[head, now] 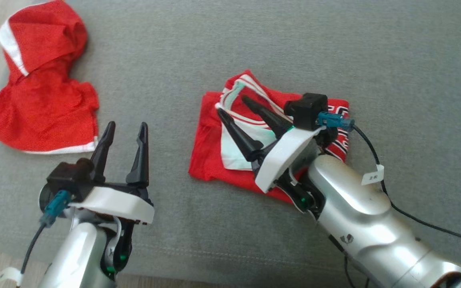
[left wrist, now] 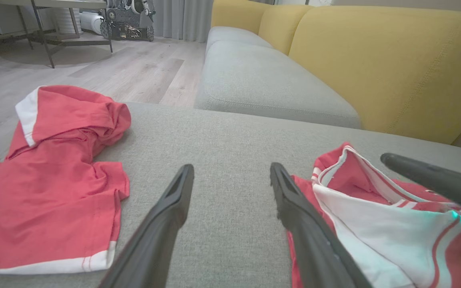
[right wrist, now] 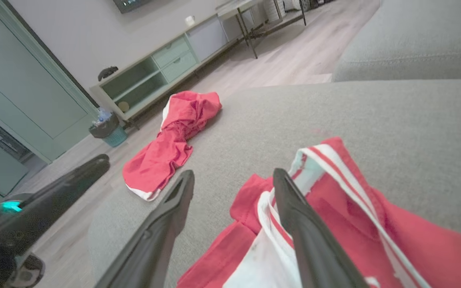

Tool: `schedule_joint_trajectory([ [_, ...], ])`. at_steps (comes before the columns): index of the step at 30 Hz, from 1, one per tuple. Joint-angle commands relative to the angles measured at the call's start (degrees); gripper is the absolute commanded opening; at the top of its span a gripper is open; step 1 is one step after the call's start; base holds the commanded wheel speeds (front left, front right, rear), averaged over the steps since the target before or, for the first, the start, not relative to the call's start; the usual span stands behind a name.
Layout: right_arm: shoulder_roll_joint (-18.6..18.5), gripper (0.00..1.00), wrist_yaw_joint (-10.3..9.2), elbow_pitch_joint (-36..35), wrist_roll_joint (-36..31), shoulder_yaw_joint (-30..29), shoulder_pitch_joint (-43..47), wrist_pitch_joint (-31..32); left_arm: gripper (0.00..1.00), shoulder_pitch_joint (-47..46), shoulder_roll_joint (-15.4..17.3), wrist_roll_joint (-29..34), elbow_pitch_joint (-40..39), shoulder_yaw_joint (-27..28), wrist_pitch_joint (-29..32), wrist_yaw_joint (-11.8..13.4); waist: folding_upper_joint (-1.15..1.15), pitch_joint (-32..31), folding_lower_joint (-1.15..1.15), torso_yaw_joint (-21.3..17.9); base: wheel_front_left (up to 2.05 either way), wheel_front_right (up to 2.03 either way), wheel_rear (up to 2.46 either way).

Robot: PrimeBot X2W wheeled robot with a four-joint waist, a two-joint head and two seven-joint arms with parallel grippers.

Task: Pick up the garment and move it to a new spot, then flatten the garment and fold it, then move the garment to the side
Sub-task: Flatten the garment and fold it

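A folded red jersey with white and striped trim (head: pixel 210 156) lies in the middle of the grey sofa seat (head: pixel 254 48). My right gripper (head: pixel 233 106) hovers over its upper part, open, nothing between the fingers. The right wrist view shows the jersey (right wrist: pixel 374 224) under and right of that gripper (right wrist: pixel 234 176). My left gripper (head: pixel 127 127) stands open above bare cushion, left of the jersey (left wrist: pixel 394 232). In its own view the left gripper (left wrist: pixel 231 170) is empty. A second, crumpled red garment with white hems (head: pixel 42 108) lies at the far left.
The seat's left edge drops to wooden floor (left wrist: pixel 134 68) past the crumpled garment (left wrist: pixel 46 208). A yellow backrest (left wrist: pixel 374 68) and another grey cushion (left wrist: pixel 262 84) lie beyond. A cabinet (right wrist: pixel 154 72), a small bin (right wrist: pixel 106 130) and a table's legs (left wrist: pixel 42 36) stand farther off.
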Motion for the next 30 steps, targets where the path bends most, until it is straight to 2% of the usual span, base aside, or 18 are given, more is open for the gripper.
schedule_joint_trajectory([
  [1, 1.3, 1.0, -0.04, -2.8, -0.3, 0.8, -1.4, -1.8, 1.0, -2.6, 1.2, 0.3, -1.6, 2.7, -0.6, -0.1, 0.0, -0.1, 0.0, -0.9, 0.0, 0.0, 0.0],
  [5, 1.3, 1.0, -0.04, -6.4, -1.4, 1.0, -1.5, -4.9, 1.0, -2.4, 1.5, 0.6, -1.5, 3.1, -0.7, -0.1, 0.0, -0.8, 0.0, -2.8, 0.0, 0.0, 0.0],
  [7, 1.3, 1.0, -0.04, -8.1, -2.7, -0.8, -1.1, -6.4, 1.0, -2.3, 1.7, 0.7, -1.6, 3.2, -0.7, 0.0, 0.0, -1.3, 0.0, -3.7, 0.0, 0.0, 0.0],
  [13, -1.0, 1.0, -0.04, -12.7, -9.1, -12.6, 3.6, -7.5, 1.0, -1.3, 2.5, 1.1, -2.4, 3.6, -0.7, 0.6, 0.0, -2.5, 0.0, -5.9, 0.0, 0.0, 0.0],
  [23, -4.5, 1.0, -0.04, -23.7, -20.8, -32.5, 17.2, -1.2, 1.0, 0.3, 4.4, 1.3, -4.5, 4.0, 0.4, 1.6, 0.0, -3.8, 0.0, -8.1, 0.0, 0.0, 0.0],
  [30, -4.0, 1.0, -0.04, -32.3, -26.9, -41.5, 25.6, 3.3, 1.0, 1.4, 5.6, 1.5, -5.7, 4.2, 1.2, 2.2, 0.0, -4.8, 0.0, -8.6, 0.0, 0.0, 0.0],
])
